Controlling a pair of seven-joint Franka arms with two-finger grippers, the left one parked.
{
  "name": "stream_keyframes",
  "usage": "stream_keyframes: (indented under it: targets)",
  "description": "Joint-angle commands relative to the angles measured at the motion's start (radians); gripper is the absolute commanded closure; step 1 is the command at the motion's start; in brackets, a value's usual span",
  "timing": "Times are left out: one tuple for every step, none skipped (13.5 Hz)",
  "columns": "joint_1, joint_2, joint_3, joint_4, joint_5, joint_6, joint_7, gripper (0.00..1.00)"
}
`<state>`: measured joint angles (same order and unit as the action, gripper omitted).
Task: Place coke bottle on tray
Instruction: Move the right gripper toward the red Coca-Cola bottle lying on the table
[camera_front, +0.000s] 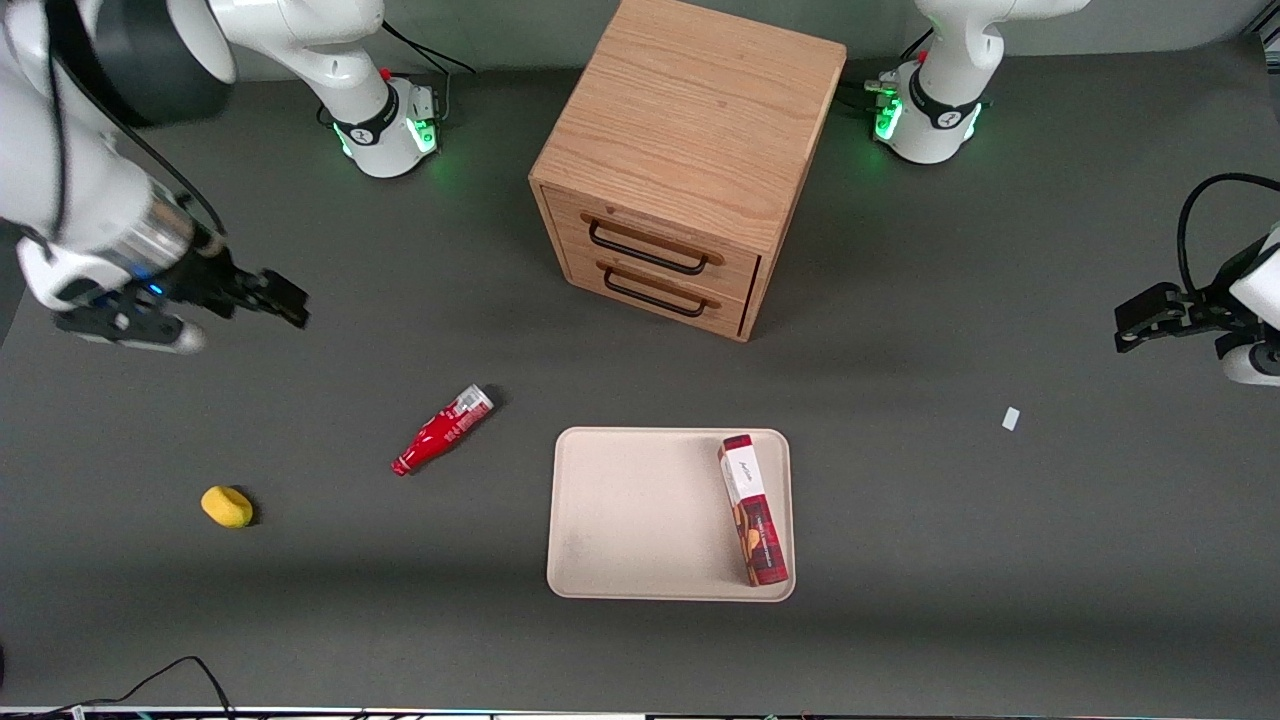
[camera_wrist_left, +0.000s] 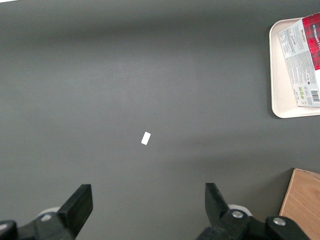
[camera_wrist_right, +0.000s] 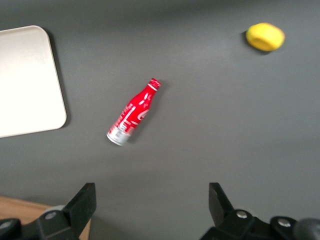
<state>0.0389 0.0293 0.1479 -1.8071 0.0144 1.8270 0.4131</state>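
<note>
glossy white arm (camera_front: 70, 190) at upper left of the front view, with a silver wrist band, blue light, black cable and black gripper (camera_front: 285, 298); its base (camera_front: 385, 130) glows green.

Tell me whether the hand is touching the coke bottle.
Apart. The front view shows the hand open, up toward the working arm's end of the table, with bare table between it and the coke bottle, which lies on its side beside the tray.

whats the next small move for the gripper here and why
Probably bring the gripper down over the coke bottle for a grasp. Its jaws are open and empty, and it hangs above the table toward the working arm's end, clear of the bottle. The bottle lies on its side on the table beside the tray, not on it.
</note>
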Motion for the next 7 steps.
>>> stream_keyframes:
  targets:
    - [0.019,0.115,0.033,0.011,-0.016,0.096,0.242,0.00]
    - [0.022,0.142,0.053,-0.015,-0.016,0.157,0.312,0.00]
    - [0.024,0.168,0.053,-0.050,-0.017,0.217,0.382,0.00]
    - [0.029,0.197,0.055,-0.082,-0.017,0.280,0.445,0.00]
    - [0.041,0.243,0.058,-0.099,-0.022,0.334,0.526,0.00]
    - [0.044,0.297,0.059,-0.100,-0.034,0.372,0.606,0.00]
    - [0.044,0.338,0.061,-0.101,-0.059,0.405,0.643,0.00]
